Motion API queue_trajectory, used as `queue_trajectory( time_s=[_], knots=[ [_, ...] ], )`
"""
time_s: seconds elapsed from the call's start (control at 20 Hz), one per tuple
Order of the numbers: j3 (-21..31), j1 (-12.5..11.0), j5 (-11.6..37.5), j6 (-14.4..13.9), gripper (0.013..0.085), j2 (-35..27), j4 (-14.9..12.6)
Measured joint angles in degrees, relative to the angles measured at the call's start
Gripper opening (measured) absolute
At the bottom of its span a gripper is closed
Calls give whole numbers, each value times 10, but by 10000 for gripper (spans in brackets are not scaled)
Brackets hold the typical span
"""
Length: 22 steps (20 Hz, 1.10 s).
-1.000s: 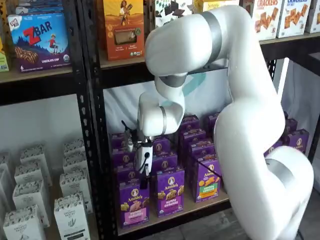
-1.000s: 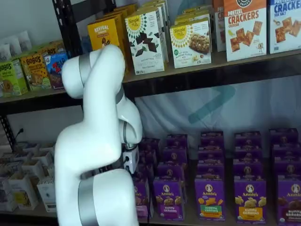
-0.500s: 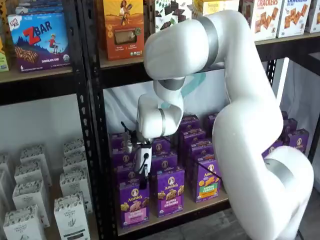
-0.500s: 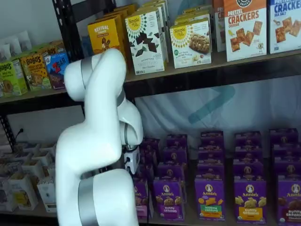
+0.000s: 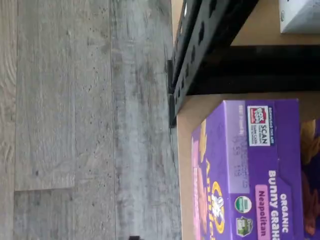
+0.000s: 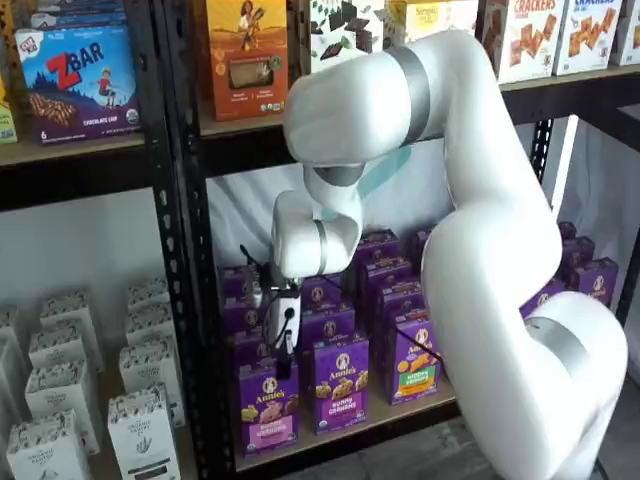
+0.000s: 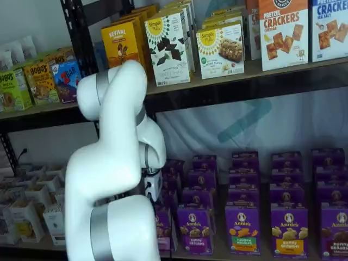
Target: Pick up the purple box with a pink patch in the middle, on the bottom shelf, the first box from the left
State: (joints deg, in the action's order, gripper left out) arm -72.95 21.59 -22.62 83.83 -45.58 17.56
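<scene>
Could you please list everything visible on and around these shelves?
purple box: one, purple with a pink band, front left end of the bottom shelf
other Annie's boxes: many, purple, in rows beside and behind it
snack and cracker boxes: several, orange, white, yellow, on the upper shelf
Z Bar box: one, blue, upper shelf of the left bay
white cartons: many, low in the left bay
floor: grey wood planks
arm: one, white, in front of the shelves
tool: one, white body, black fingers, just above the purple box; opening unclear
</scene>
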Motion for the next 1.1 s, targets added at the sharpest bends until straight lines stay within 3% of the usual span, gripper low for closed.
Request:
queue_trajectory(
  time_s=[0.65, 1.1],
  knots=[
    [-53, 9, -4, -32, 850, -47, -25],
    [-92, 12, -21, -64, 850, -78, -57]
  ],
)
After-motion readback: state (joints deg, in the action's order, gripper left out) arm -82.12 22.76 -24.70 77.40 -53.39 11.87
